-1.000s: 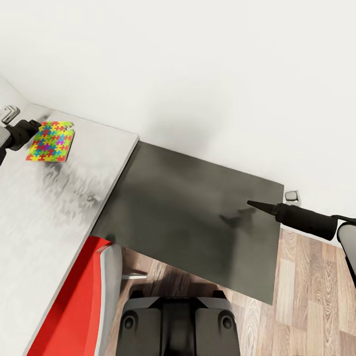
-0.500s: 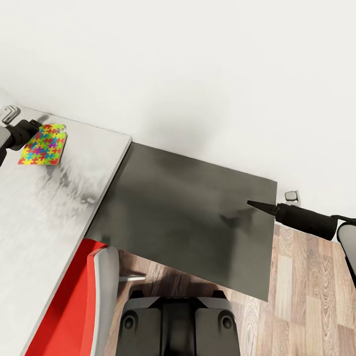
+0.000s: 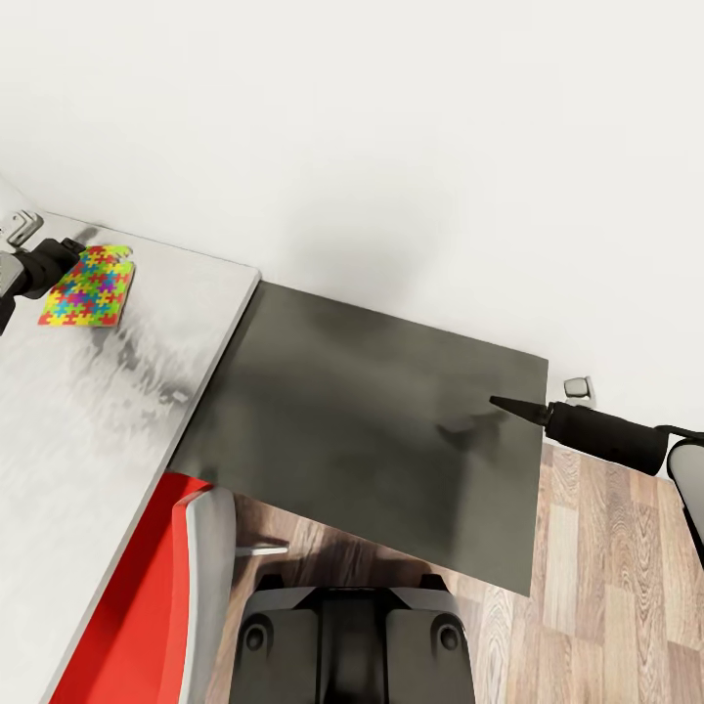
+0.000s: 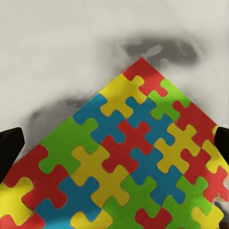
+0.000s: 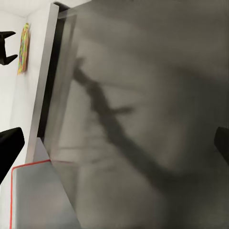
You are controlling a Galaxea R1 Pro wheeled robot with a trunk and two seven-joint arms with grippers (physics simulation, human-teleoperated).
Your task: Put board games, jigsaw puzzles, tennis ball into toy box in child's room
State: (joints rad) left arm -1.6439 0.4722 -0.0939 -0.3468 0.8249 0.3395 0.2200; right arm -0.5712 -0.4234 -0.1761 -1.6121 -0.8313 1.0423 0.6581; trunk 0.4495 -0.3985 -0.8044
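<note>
While the left hand (image 3: 73, 242) held one edge of the puzzle (image 3: 86, 286) above the pale worktop (image 3: 59, 430), its fingers closed on it, the slab could tilt and slip out; the right hand (image 3: 501, 403) hovered wide open over the dark wing.

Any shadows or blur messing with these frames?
Head view: sharp; the right gripper casts a soft shadow on the dark wing of the table, and blotchy grey smears mark the light top beside the jigsaw puzzle. Left wrist view: puzzle crisp, smudged shadows behind it. Right wrist view: long blurred arm shadow across the dark top.
</note>
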